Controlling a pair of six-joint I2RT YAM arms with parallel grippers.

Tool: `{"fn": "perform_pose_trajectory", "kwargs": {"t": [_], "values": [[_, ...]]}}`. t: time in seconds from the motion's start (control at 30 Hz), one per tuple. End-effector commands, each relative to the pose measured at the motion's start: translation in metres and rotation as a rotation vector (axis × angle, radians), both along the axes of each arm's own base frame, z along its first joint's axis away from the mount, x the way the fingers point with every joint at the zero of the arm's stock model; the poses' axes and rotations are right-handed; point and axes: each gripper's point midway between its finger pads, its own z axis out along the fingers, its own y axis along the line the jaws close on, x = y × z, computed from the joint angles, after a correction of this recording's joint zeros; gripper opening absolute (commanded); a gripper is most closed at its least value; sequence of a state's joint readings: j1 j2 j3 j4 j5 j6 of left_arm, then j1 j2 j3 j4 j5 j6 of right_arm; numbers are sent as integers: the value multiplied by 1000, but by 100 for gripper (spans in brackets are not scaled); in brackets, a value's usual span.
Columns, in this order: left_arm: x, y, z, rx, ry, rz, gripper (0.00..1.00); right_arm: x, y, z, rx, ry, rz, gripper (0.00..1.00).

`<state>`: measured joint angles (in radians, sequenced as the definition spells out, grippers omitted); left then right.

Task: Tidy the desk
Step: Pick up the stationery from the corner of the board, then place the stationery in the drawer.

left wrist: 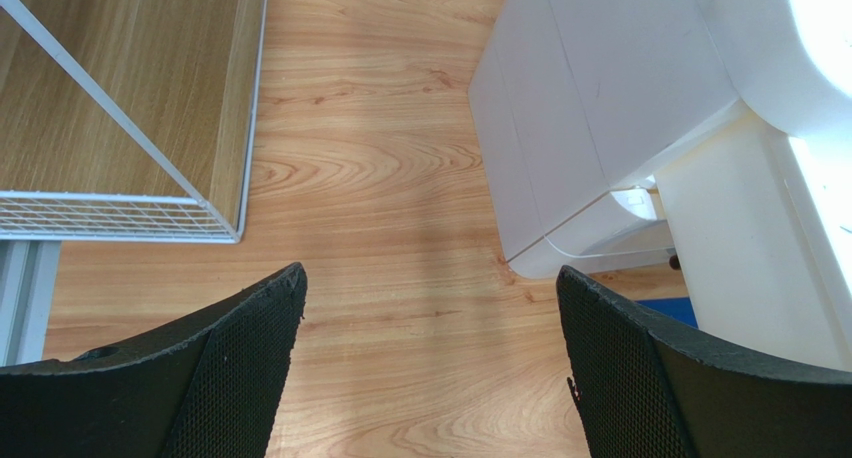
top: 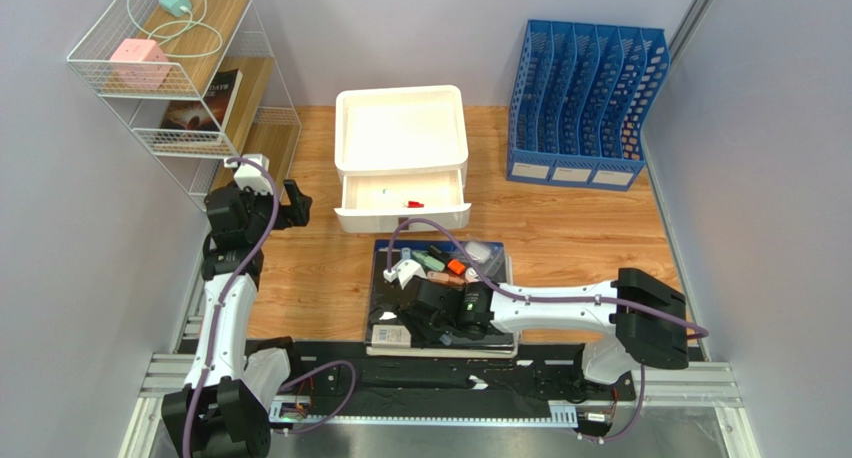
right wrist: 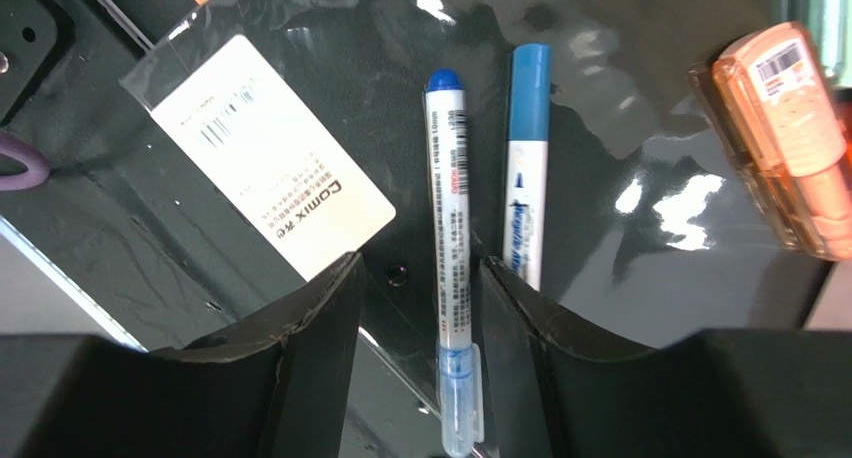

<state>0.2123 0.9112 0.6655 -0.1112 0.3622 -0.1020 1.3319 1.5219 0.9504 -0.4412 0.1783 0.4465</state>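
Observation:
The desk is a light wooden tabletop. On a dark blue folder at its near middle lie pens and small stationery. My right gripper hangs low over them, open, and a blue-capped white pen lies between its jaws, close against the right finger. A second blue marker lies just outside that finger. In the top view the right gripper is over the folder's near left part. My left gripper stands wide open above bare desk wood, holding nothing.
A white drawer unit stands at the middle back, its lower drawer pulled out with small items inside. A blue file rack is at the back right and a wire shelf at the left. An orange item and a white labelled packet lie beside the pens.

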Motion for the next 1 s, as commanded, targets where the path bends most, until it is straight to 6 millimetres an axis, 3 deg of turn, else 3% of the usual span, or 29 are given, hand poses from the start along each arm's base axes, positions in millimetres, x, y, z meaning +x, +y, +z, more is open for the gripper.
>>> {"fn": "perform_pose_trajectory", "kwargs": {"t": [0.0,0.07,0.27,0.4,0.5,0.6,0.73,0.8,0.87,0.9,0.97], "values": [[1,0,14,17,-58,-14,99,-5,4,-14,11,35,-8,50],[1,0,15,16,-61,-16,99,-7,5,-16,12,47,-6,48],[0,0,14,17,-61,-15,99,-9,6,-18,8,61,-3,28],[0,0,14,16,-61,-13,99,-7,7,-7,9,49,1,12],[0,0,15,16,-64,-14,99,-2,5,8,7,19,6,6],[0,0,14,17,-61,-14,99,5,9,35,28,-29,14,0],[0,0,15,17,-64,-16,99,18,16,82,62,-115,26,0],[0,0,14,16,-60,-16,99,28,20,116,82,-182,30,0],[0,0,15,17,-63,-16,99,42,17,137,75,-240,12,0],[0,0,14,16,-61,-15,99,49,22,162,114,-281,17,0],[0,0,13,17,-60,-13,99,67,20,181,111,-323,-8,0]]}}
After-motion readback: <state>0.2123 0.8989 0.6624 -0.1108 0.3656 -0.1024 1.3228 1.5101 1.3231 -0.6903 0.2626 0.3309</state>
